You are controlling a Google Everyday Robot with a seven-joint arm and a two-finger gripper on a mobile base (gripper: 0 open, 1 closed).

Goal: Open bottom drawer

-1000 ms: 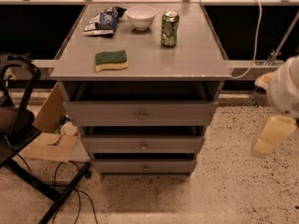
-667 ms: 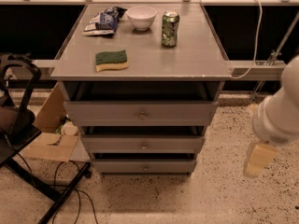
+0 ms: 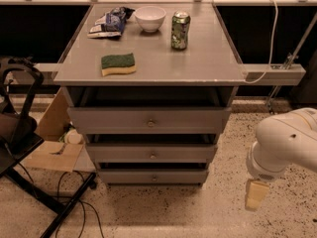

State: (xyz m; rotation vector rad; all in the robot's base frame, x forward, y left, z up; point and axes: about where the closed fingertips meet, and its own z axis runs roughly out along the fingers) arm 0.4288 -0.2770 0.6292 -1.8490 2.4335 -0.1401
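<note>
Left floor: black chair frame, cardboard box and loose cables, all just beside the cabinet's left side.
Tabletop: snack bag far left, green sponge nearer, white bowl, green can upright right of the bowl.
Bottom drawer: lowest of three grey fronts, centre of scene, near the floor. Looks shut. Small round knob at mid-front.
Gripper: low at the right, hanging under the white arm, about level with the bottom drawer and well apart from it. How far open: cannot tell. Nothing seen in its hold.
Risk 1: the middle drawer sits directly above and looks alike, so a slightly high approach would take the wrong knob.
Risk 2: the knob is small, so an off-centre or slanted pull could slip off.
Risk 3: the upper fronts overhang, so an approach from above could be blocked.
Hidden: arm cut off at the right edge; drawer insides unseen; cabinet base in shadow.
</note>
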